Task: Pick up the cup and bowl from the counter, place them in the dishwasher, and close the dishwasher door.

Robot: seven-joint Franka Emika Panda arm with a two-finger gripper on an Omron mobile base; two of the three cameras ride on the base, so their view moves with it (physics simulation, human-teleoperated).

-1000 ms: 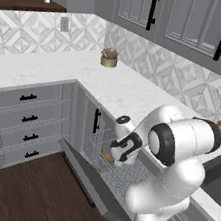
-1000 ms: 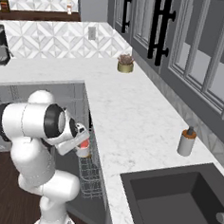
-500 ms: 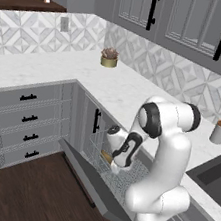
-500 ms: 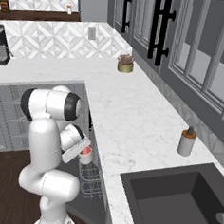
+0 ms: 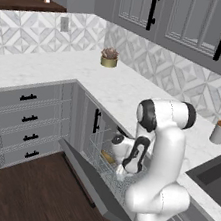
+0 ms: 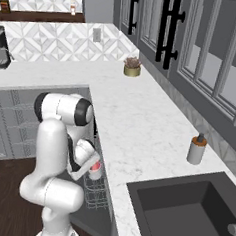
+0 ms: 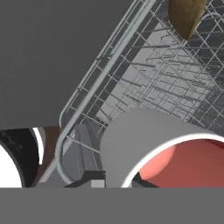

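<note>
The short white-grey cup with a pink-red inside (image 7: 162, 148) sits low in the hand view, pinched by its rim in the narrowly closed gripper (image 6: 92, 167), over the silver wire-mesh rack (image 7: 175, 87), apparently for lowering in. The golden-brown wooden bowl (image 7: 186, 15), upper right, already lies there. The dark-grey drop-down door (image 5: 91, 183) hangs open.

Cup (image 7: 144, 140): white-grey cylinder, pink-red inside, tilted, over the silver wire rack of the dishwasher (image 5: 106, 158). Bowl (image 5: 107, 156): golden-brown, lies in that rack. Dishwasher door (image 5: 91, 183): dark grey, dropped open. Counter (image 6: 140, 121): white marble.
</note>
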